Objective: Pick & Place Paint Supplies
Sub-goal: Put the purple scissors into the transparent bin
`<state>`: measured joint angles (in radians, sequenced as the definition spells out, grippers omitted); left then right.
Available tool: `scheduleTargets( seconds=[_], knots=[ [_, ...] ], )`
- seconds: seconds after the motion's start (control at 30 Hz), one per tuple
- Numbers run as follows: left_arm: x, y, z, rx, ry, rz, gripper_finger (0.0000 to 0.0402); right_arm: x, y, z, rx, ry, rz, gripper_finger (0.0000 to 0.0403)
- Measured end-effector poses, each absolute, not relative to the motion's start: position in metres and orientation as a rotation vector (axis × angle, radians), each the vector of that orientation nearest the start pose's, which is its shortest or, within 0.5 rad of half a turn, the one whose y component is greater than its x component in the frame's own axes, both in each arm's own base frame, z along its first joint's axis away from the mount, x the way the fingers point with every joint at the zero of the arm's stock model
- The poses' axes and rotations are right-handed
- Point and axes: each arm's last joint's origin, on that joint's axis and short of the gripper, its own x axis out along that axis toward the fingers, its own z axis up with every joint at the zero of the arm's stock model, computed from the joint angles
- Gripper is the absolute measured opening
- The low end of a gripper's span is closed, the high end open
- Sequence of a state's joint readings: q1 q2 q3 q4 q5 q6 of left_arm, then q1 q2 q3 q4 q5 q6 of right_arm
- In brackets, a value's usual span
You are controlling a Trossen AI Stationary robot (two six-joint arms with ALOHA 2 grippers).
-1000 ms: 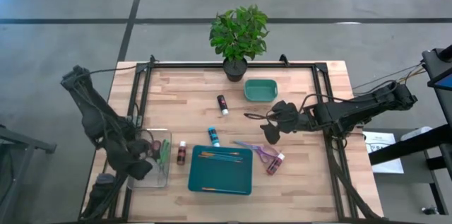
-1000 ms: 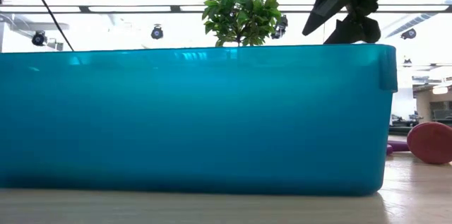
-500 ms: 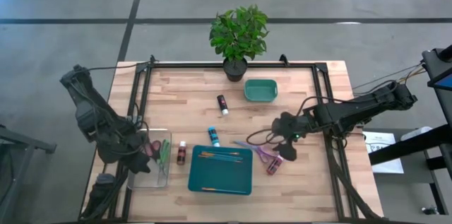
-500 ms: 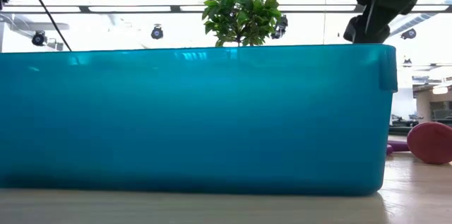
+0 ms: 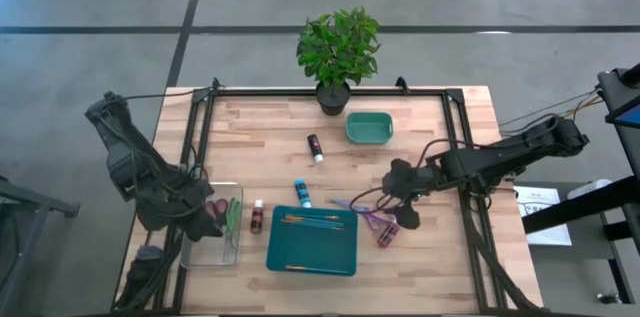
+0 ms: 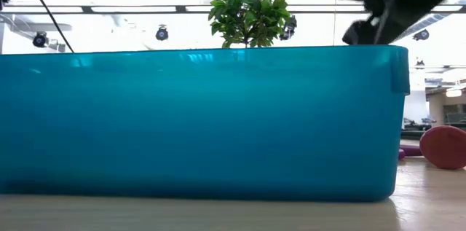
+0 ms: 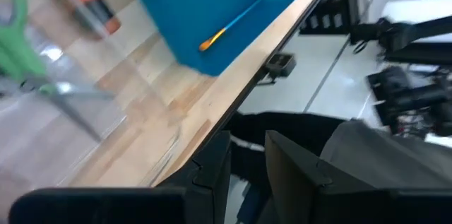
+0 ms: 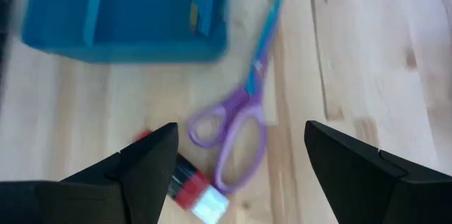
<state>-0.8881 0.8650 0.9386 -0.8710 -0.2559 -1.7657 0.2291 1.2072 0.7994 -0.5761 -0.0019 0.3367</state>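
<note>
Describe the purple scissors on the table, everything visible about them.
The purple scissors lie flat on the wooden table, closed, two lilac loop handles and a bluish blade end pointing toward the teal tray. A pinkish paint bottle lies beside the handles. The open right gripper hovers above; nothing grips them.

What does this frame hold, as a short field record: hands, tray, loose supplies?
right hand: open, above the purple scissors and the pinkish paint bottle
left hand: over the clear container at the table's left, empty, fingers narrowly apart
teal tray: holds blue-handled brushes
loose bottles: blue, dark red, black
back of table: green bowl, potted plant
</note>
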Motion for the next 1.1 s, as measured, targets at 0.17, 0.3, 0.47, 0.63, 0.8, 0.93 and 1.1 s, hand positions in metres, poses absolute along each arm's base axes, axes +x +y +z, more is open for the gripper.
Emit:
scheduleTargets(
  seconds=[0.17,0.3,0.47,0.63,0.8,0.93,1.1],
  knots=[
    [0.108,-0.117,0.319,-1.195,0.829,0.124,0.0098,0.218,0.050,0.205,0.210,1.052,-0.015,0.0302],
    [0.109,-0.116,0.322,-1.182,0.771,0.137,0.0098,0.216,0.048,0.191,0.220,1.064,-0.072,0.0302],
    [0.110,-0.114,0.322,-1.181,0.751,0.157,0.0098,0.219,0.050,0.175,0.245,1.060,-0.065,0.0302],
    [0.111,-0.113,0.321,-1.181,0.748,0.165,0.0098,0.224,0.052,0.158,0.252,1.076,-0.069,0.0302],
    [0.111,-0.113,0.321,-1.186,0.747,0.166,0.0098,0.233,0.054,0.147,0.248,1.072,-0.065,0.0302],
    [0.112,-0.113,0.322,-1.187,0.747,0.165,0.0098,0.239,0.055,0.137,0.240,1.076,-0.062,0.0302],
    [0.112,-0.113,0.321,-1.187,0.747,0.165,0.0098,0.245,0.056,0.128,0.226,1.076,-0.059,0.0302]
  ],
)
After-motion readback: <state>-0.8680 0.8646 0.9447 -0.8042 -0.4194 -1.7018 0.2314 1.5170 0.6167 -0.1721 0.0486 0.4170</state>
